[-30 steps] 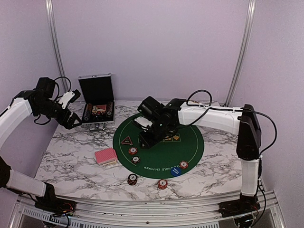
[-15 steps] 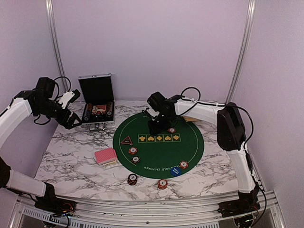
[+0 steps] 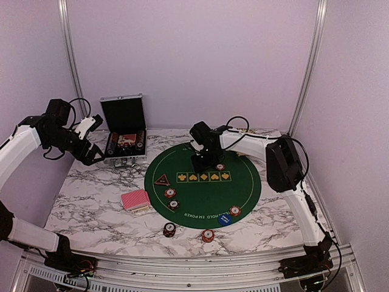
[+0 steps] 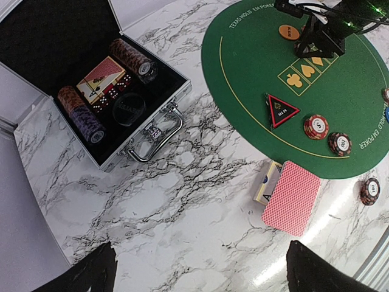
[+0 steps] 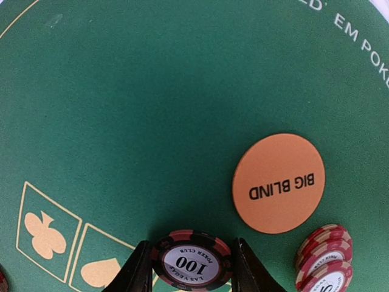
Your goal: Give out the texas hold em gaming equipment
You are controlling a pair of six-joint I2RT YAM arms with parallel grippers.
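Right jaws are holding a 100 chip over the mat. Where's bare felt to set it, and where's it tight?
Bare: felt ahead of the 100 chip, wrist-view left of the BIG BLIND disc; also mid-mat between suit boxes and blue disc. Crowded: the chip stack beside BIG BLIND, and around the triangular marker.

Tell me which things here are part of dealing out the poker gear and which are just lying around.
Job: cards, chips, triangle marker, orange disc, blue disc, silver case.
Lying about: marble table.
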